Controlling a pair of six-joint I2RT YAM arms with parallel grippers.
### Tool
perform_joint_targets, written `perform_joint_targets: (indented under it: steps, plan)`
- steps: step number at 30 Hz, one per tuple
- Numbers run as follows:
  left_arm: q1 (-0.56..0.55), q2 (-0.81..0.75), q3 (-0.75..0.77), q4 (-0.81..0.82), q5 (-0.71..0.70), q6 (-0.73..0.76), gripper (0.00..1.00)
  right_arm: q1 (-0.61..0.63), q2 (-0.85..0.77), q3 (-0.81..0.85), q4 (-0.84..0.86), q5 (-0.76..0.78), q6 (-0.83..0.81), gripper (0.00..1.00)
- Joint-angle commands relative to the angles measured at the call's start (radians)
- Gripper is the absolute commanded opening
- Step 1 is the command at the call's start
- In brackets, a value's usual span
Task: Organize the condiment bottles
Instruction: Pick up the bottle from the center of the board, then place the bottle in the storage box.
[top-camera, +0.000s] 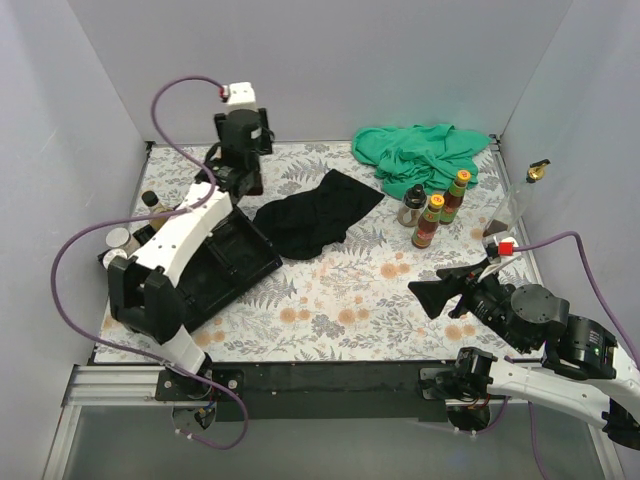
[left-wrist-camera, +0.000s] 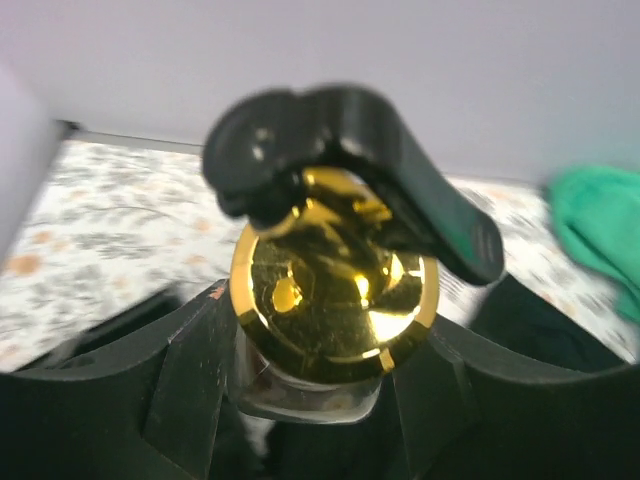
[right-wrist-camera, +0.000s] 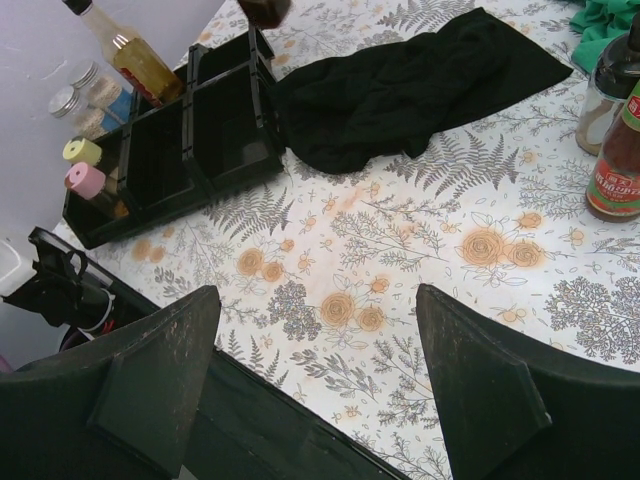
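Note:
My left gripper (left-wrist-camera: 320, 395) is shut on the neck of a clear gold-spouted bottle (left-wrist-camera: 335, 300) with a black lever; in the top view that gripper (top-camera: 238, 183) sits at the far end of the black tray (top-camera: 225, 275). My right gripper (top-camera: 440, 290) (right-wrist-camera: 318, 300) stands open over bare floral cloth with nothing between its fingers. Two red sauces (top-camera: 428, 222) (top-camera: 457, 196) and a dark-capped bottle (top-camera: 411, 206) stand at the right, and another gold-spouted bottle (top-camera: 527, 185) stands by the right wall. An amber bottle (right-wrist-camera: 130, 55) and pink (right-wrist-camera: 85, 180), yellow (right-wrist-camera: 82, 150) and grey-lidded (right-wrist-camera: 70, 100) shakers stand in the tray's left compartments.
A black cloth (top-camera: 315, 215) lies in the middle, touching the tray's right side. A green cloth (top-camera: 425, 155) is bunched at the back right. Grey walls close in the left, back and right. The table's black front edge (top-camera: 330, 375) runs below my right gripper.

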Motion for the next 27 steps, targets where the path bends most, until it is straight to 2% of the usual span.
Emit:
perform_joint_targets:
  steps: [1,7,17,27]
  plan:
    - [0.106,-0.182,-0.019,0.072,-0.090,-0.029,0.00,-0.002,0.001,0.011,0.021,0.011,0.005,0.87]
    - [0.232,-0.216,-0.087,0.100,-0.131,-0.029,0.00,-0.002,0.010,0.008,0.020,0.016,0.002,0.87]
    - [0.315,-0.233,-0.266,0.250,-0.119,-0.065,0.00,-0.002,0.015,0.006,0.021,0.020,-0.004,0.88]
    - [0.357,-0.192,-0.330,0.347,-0.059,-0.071,0.00,-0.002,0.021,-0.007,0.021,0.034,-0.004,0.88]
